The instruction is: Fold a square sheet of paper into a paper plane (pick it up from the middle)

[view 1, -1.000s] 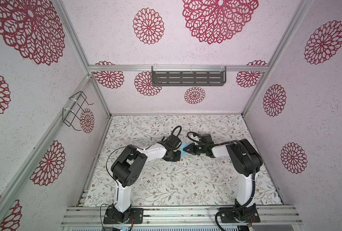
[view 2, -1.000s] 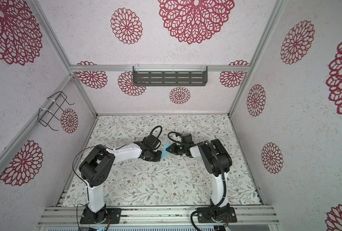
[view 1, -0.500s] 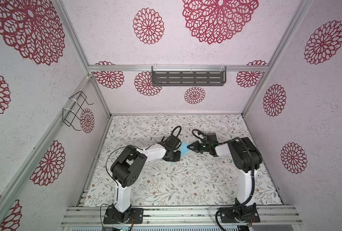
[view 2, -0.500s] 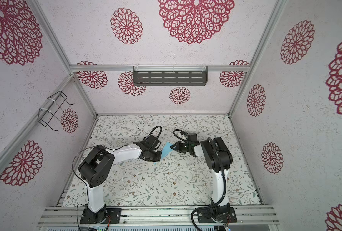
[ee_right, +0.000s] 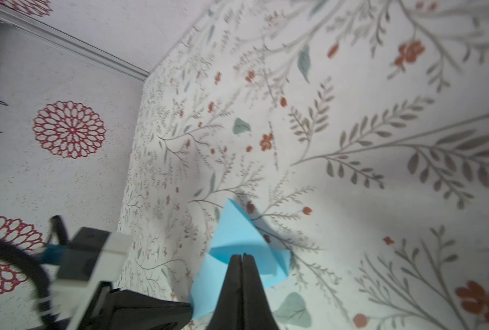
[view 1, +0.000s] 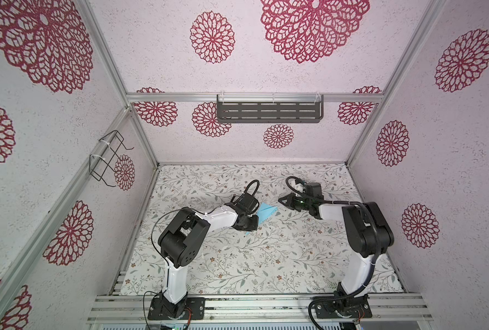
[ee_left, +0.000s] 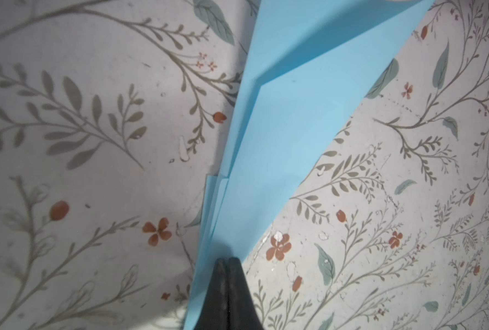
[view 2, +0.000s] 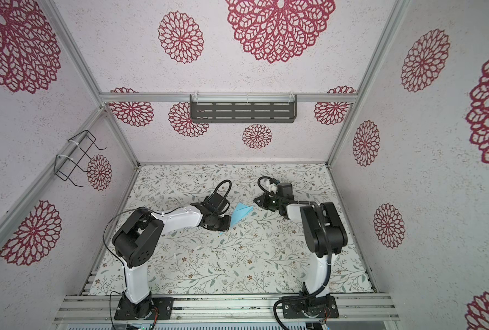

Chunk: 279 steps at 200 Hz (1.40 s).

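The paper plane (view 1: 264, 214) (view 2: 240, 213) is a light-blue folded dart lying on the floral mat, its broad end toward the right arm. My left gripper (view 1: 252, 225) (ee_left: 226, 260) is shut. Its tips rest on the narrow part of the paper (ee_left: 280, 128), beside a crease. No layer shows between the jaws. My right gripper (view 1: 280, 201) (ee_right: 242, 255) is shut and empty, a short way right of the plane's broad end (ee_right: 237, 231), which stands slightly raised off the mat.
The floral mat (view 1: 266, 257) covers the floor between patterned walls. A grey slotted shelf (view 1: 269, 111) hangs on the back wall and a wire rack (view 1: 109, 157) on the left wall. Small white marks show on the mat.
My right gripper has closed and drawn back to the right, away from the paper's broad end. The left gripper and the paper have stayed in place.
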Motion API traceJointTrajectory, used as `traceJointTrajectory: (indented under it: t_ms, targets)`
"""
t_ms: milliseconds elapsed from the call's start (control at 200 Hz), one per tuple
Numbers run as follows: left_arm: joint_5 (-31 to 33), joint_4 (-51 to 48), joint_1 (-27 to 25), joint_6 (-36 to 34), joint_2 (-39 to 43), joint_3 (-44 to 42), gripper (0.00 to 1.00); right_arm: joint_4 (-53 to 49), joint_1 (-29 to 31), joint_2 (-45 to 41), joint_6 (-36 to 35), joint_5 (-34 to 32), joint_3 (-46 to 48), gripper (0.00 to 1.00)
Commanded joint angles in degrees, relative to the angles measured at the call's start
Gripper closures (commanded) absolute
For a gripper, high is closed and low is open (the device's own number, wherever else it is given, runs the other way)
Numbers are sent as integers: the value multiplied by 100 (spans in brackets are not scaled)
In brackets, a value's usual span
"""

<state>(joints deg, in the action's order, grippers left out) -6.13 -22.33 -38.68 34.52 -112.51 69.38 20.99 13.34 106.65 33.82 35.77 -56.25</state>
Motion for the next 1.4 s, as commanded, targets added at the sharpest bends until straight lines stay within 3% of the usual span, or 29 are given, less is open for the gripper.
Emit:
traceJointTrajectory:
  t_ms: [0, 225, 445, 1391]
  targets:
    - [147, -537, 9, -16, -220, -123, 100, -239, 228, -496, -260, -199, 193, 94]
    - [138, -537, 9, -16, -223, -101, 100, -587, 1121, -361, -397, -401, 242, 94]
    - [130, -545, 4, -7, -228, -118, 100, -540, 1441, 262, -301, -293, -17, 95]
    - [103, -589, 9, -7, -239, -137, 100, -292, 229, 1055, -108, -504, 250, 95]
